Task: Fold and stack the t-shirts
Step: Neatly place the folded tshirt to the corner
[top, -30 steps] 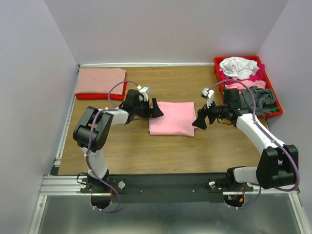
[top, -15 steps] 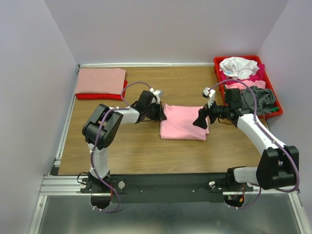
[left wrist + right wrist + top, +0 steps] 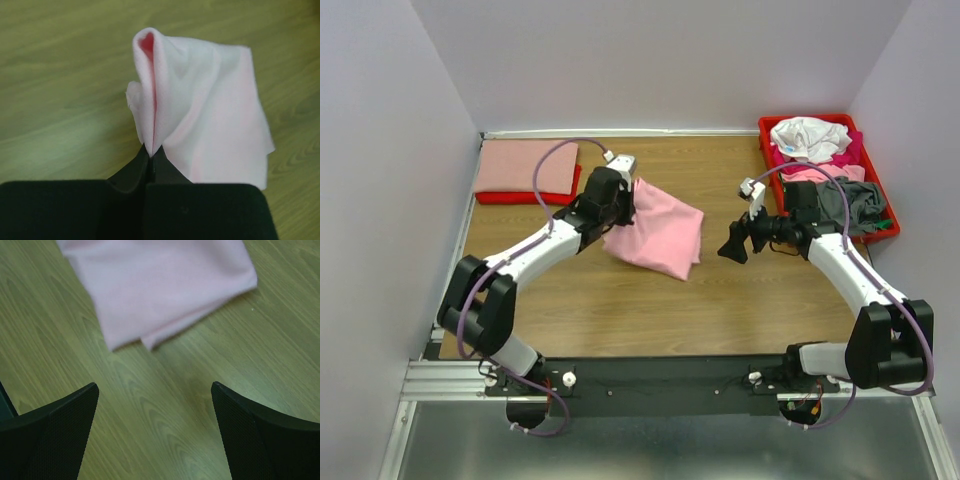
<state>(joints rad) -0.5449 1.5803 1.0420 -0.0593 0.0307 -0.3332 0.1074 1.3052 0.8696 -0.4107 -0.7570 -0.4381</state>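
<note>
A folded light pink t-shirt [image 3: 660, 232] lies skewed in the middle of the table, its back-left edge raised off the wood. My left gripper [image 3: 628, 200] is shut on that edge. In the left wrist view the cloth [image 3: 210, 110] bunches into a fold pinched between the closed fingertips [image 3: 150, 155] and drapes down to the right. My right gripper [image 3: 732, 245] stands open to the right of the shirt, over bare wood. The right wrist view shows the wide gap between its fingers [image 3: 155, 390], and the shirt's near edge [image 3: 160, 285] lies beyond them, untouched.
A folded salmon t-shirt [image 3: 525, 165] rests on a red one [image 3: 535, 196] at the back left corner. A red tray [image 3: 890, 232] at the back right holds a heap of shirts, white [image 3: 808, 138] on top and grey [image 3: 850, 205] in front. Walls close three sides.
My left gripper shut on the pink shirt's left edge, then lifted and pulled it toward the back left, turning the shirt askew. The right gripper stayed open and barely moved.
</note>
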